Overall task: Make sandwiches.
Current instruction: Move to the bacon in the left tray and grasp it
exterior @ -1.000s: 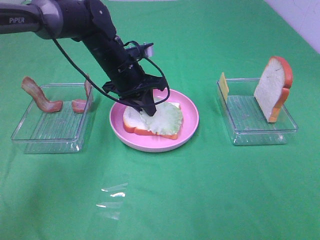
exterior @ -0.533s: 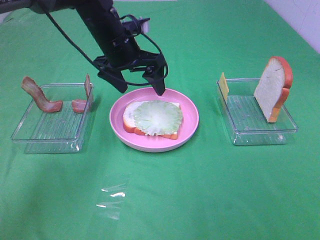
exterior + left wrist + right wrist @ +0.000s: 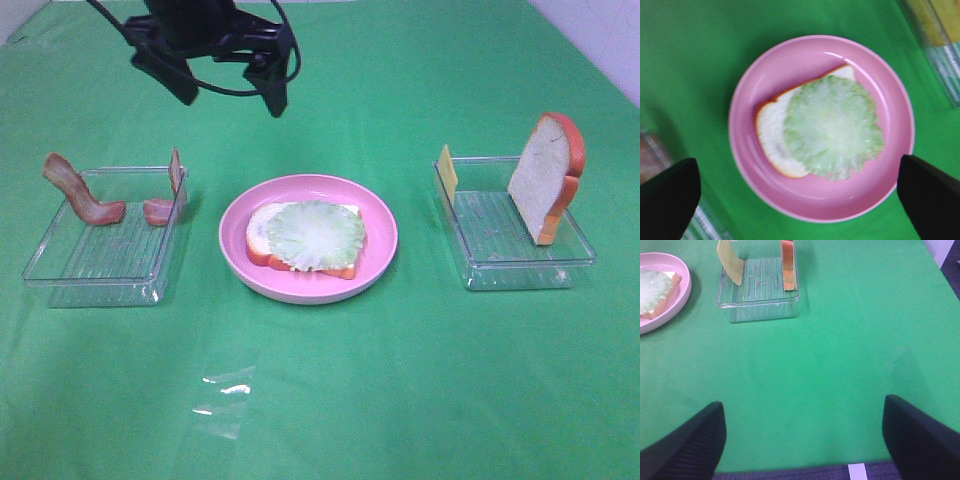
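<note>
A bread slice (image 3: pixel 262 231) lies flat on the pink plate (image 3: pixel 380 225) with a pale green lettuce leaf (image 3: pixel 315 235) on top of it. My left gripper (image 3: pixel 232 88) hangs open and empty high above the plate's far side; its wrist view looks straight down on the lettuce leaf (image 3: pixel 832 127) and the bread slice (image 3: pixel 771 134). Bacon strips (image 3: pixel 85 195) lean in the left tray (image 3: pixel 100 262). A second bread slice (image 3: pixel 547 175) and a yellow cheese square (image 3: pixel 447 172) stand in the right tray (image 3: pixel 520 265). My right gripper (image 3: pixel 802 432) is open over bare cloth, apart from everything.
A green cloth (image 3: pixel 400 380) covers the whole table. A scrap of clear film (image 3: pixel 225 395) lies on it near the front. The cloth's front edge (image 3: pixel 805 471) shows in the right wrist view, just below the right gripper.
My left gripper opened and let go of the lettuce leaf on the bread, then rose up and back towards the far left. The leaf now lies flat. The right side has not changed.
</note>
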Available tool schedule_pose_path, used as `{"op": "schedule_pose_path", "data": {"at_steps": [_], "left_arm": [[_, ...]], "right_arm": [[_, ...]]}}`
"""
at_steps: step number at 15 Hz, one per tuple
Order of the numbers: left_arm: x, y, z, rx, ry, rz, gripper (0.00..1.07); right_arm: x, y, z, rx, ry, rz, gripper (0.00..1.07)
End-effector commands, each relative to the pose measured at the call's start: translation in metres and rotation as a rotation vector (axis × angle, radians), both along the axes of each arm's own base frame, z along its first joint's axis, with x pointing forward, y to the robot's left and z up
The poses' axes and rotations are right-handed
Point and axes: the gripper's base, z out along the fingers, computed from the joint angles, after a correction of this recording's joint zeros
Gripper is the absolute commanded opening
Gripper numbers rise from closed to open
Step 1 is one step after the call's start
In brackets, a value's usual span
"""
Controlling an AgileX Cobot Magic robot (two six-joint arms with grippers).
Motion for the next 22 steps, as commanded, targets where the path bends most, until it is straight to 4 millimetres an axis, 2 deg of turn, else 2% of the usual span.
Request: {"op": "schedule_pose_path", "data": {"at_steps": [1, 3, 5, 10, 14, 18, 20, 22], "left_arm": [[-0.009, 0.036, 0.004, 0.101, 0.086, 0.096, 1.01], [0.001, 0.05, -0.007, 0.091, 0.119, 0.144, 1.01], [0.008, 0.053, -0.026, 0.103, 0.158, 0.169, 1.01], [0.034, 0.045, -0.073, 0.114, 0.188, 0.195, 1.01], [0.045, 0.041, -0.105, 0.119, 0.212, 0.231, 1.0], [0.049, 0.04, -0.111, 0.101, 0.191, 0.257, 0.98], [0.049, 0.04, -0.111, 0.102, 0.19, 0.257, 0.89], [0.05, 0.042, -0.111, 0.109, 0.177, 0.282, 0.74]], "right_arm": [[-0.004, 0.0, -0.001, -0.006, -0.03, -0.001, 0.82], [-0.004, 0.0, -0.001, -0.006, -0.03, -0.001, 0.82], [-0.004, 0.0, -0.001, -0.006, -0.03, -0.001, 0.82], [-0.004, 0.0, -0.001, -0.006, -0.03, -0.001, 0.82], [-0.004, 0.0, -0.001, -0.006, -0.03, -0.001, 0.82], [-0.004, 0.0, -0.001, -0.006, -0.03, -0.001, 0.82], [-0.004, 0.0, -0.001, -0.006, -0.03, -0.001, 0.82], [-0.004, 0.0, -0.001, -0.006, -0.03, -0.001, 0.82]]}}
